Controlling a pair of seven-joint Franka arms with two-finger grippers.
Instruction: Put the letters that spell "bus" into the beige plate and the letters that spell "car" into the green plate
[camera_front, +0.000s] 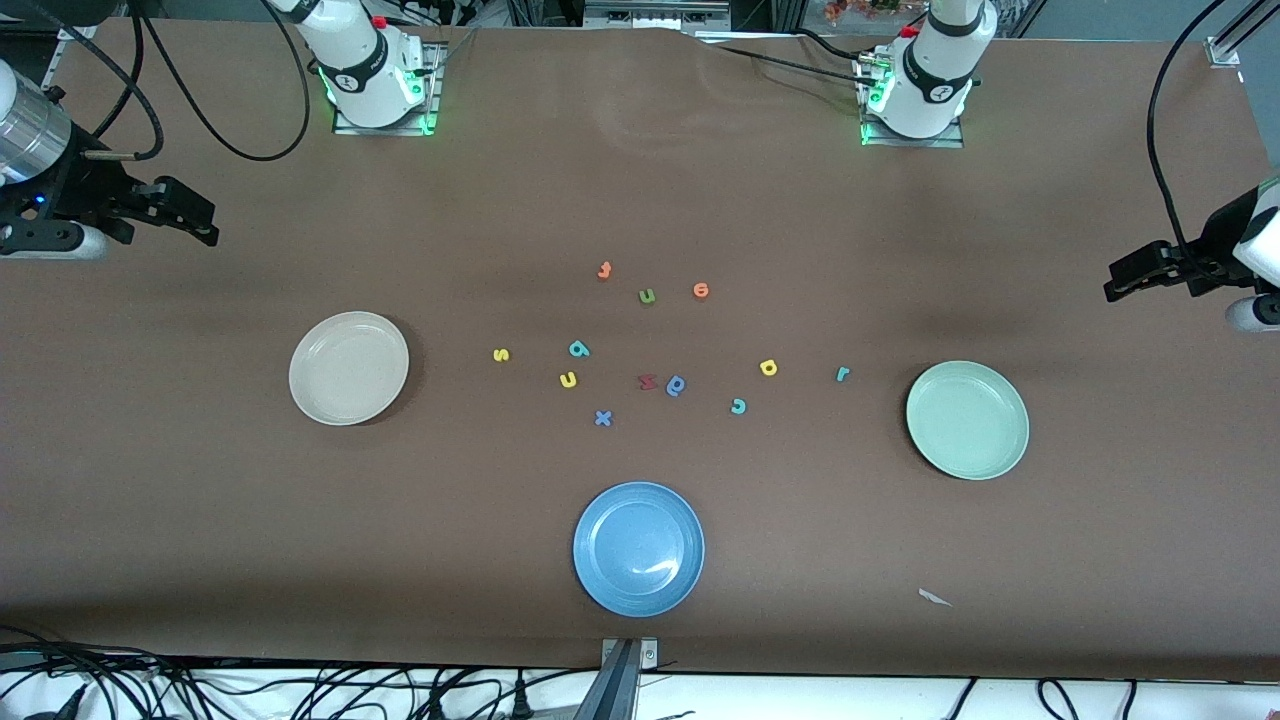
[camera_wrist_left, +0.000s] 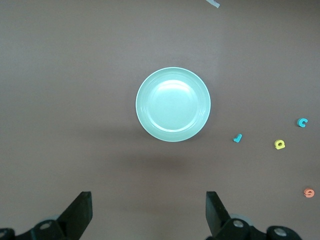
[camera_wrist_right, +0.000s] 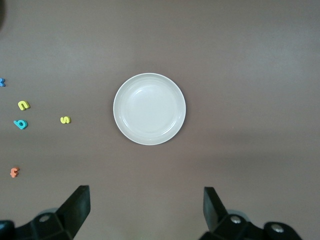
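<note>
The beige plate (camera_front: 348, 367) (camera_wrist_right: 149, 109) lies empty toward the right arm's end, the green plate (camera_front: 967, 419) (camera_wrist_left: 173, 104) empty toward the left arm's end. Between them on the table lie the yellow "s" (camera_front: 501, 354) (camera_wrist_right: 65, 119), teal "b" (camera_front: 578, 349) (camera_wrist_right: 20, 124), yellow "u" (camera_front: 568, 379) (camera_wrist_right: 23, 105), teal "c" (camera_front: 738, 405) (camera_wrist_left: 302, 122), yellow "a" (camera_front: 768, 367) (camera_wrist_left: 280, 144) and teal "r" (camera_front: 842, 374) (camera_wrist_left: 237, 138). My right gripper (camera_front: 205, 225) (camera_wrist_right: 147, 207) hangs open and empty, high beside the beige plate. My left gripper (camera_front: 1115, 285) (camera_wrist_left: 149, 210) hangs open and empty beside the green plate.
A blue plate (camera_front: 638, 548) sits nearest the front camera. Other letters lie among the rest: orange "f" (camera_front: 604, 270), green "u" (camera_front: 647, 295), orange "e" (camera_front: 701, 290), a red letter (camera_front: 648, 381), a blue rounded letter (camera_front: 676, 385), blue "x" (camera_front: 602, 418). A paper scrap (camera_front: 934, 597) lies near the front edge.
</note>
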